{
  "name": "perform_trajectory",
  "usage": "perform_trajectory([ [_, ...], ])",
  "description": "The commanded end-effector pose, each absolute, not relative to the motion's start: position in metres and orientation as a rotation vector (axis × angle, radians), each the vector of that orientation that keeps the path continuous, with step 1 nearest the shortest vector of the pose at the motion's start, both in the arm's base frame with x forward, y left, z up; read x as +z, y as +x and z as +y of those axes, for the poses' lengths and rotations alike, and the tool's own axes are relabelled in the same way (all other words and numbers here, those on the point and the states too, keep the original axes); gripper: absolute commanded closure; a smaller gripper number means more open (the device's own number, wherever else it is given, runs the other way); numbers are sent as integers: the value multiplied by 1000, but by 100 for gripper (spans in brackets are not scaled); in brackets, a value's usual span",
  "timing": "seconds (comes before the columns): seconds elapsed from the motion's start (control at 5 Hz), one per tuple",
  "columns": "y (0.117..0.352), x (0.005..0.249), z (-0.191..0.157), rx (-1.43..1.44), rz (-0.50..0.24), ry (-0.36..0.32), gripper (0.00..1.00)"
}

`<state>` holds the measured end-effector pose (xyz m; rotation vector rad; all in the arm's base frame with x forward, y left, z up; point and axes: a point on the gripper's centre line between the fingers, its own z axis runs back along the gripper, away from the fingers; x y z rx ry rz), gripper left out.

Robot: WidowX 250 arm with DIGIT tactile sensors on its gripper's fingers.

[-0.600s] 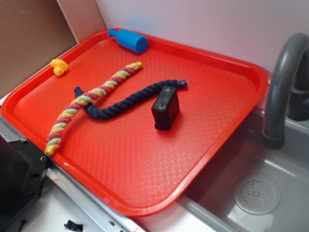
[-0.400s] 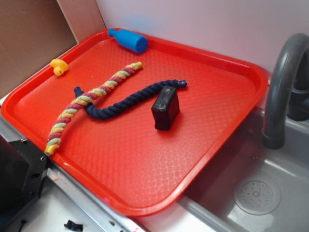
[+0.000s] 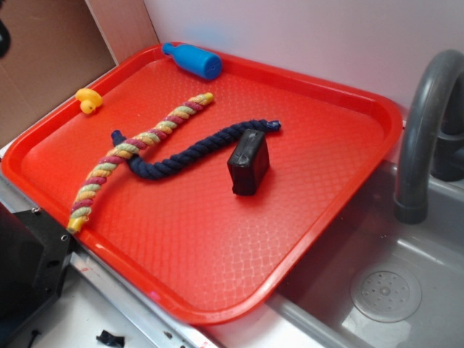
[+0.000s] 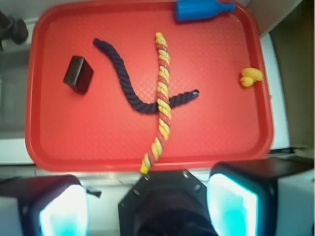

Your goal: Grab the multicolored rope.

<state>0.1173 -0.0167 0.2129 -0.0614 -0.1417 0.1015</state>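
The claw (image 4: 147,209) hangs high above the near rim of the red plastic tray (image 4: 49,142), its fingers (image 4: 231,206) spread wide apart and holding nothing. Directly ahead and below it lies the twisted yellow, pink and green cotton rope (image 4: 162,98), running away from it. Partway along, this rope crosses over a dark navy rope (image 4: 125,83). A descent at that crossing would likely catch both. Farther off sit a black block (image 4: 78,73), a yellow duck (image 4: 251,77) and a blue bottle (image 4: 199,9).

the exterior view looks down obliquely from one corner of the red tray (image 3: 217,217); the wrist view looks from above, perhaps straight down; both share it.
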Motion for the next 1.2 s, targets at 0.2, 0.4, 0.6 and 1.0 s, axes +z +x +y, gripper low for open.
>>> perform_trajectory([
  [0.2,129,117,-22,163,-117,-74,0],
  [0.4,131,84,-21,169,-58,-48,0],
  [0.6,136,61,-12,200,-40,-57,0],
  [1.0,141,37,-1,254,29,-22,0],
])
